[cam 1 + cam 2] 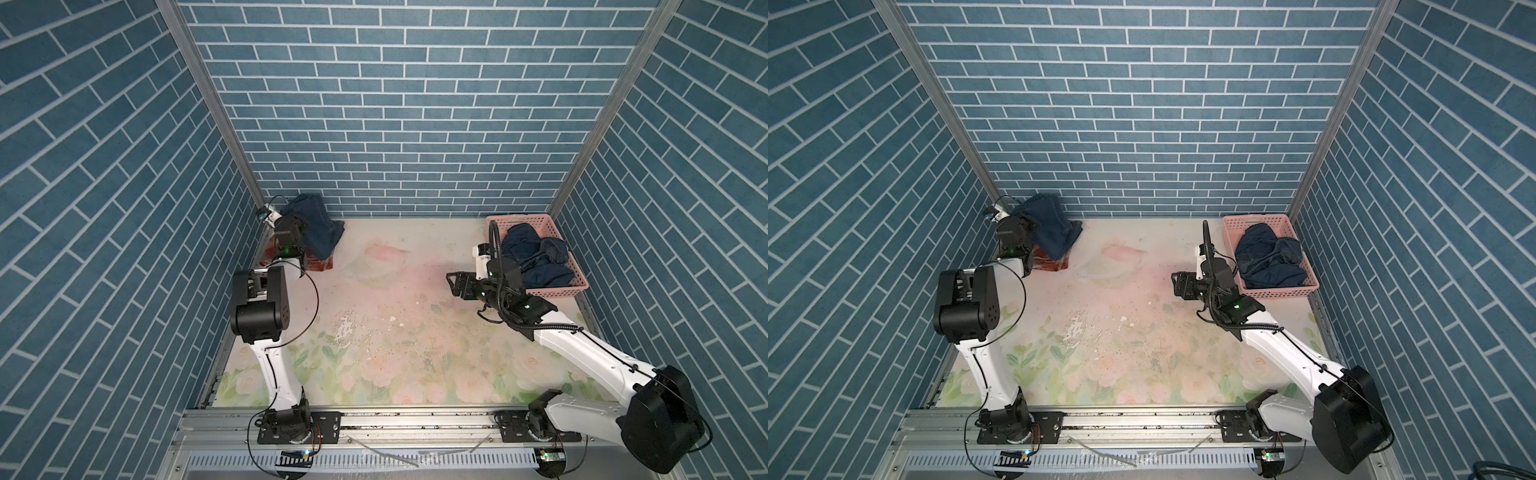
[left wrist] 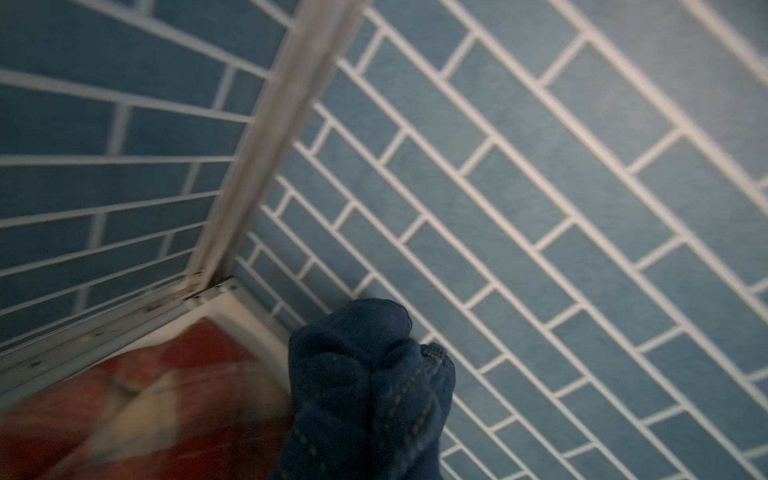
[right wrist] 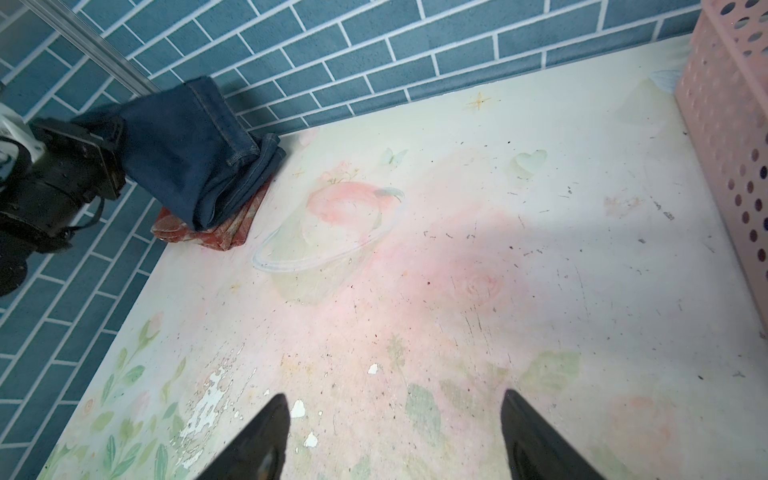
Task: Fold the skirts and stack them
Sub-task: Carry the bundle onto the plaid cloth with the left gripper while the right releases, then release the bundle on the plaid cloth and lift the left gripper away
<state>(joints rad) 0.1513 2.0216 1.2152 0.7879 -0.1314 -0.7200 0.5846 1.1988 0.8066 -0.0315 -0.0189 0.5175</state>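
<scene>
Atop plaid skirt [image 3: 226, 235], denim skirt [image 3: 187, 158] drapes.

Both top views looked steeply down from high above the grey aluminium front rail [image 1: 415, 422], facing the blue brick-patterned back wall [image 1: 395, 124], and took in the whole pale floral-printed tabletop [image 1: 415, 324]. The left wrist camera sat very close behind a bunched dark blue denim skirt [image 2: 365, 395], facing the far left corner, where a blurred rust-red and cream plaid skirt [image 2: 174, 365] lay. The right wrist camera looked low across the tabletop from beside the pink perforated plastic basket [image 3: 731, 145] toward that same corner, so all four views shared those two skirts.
</scene>
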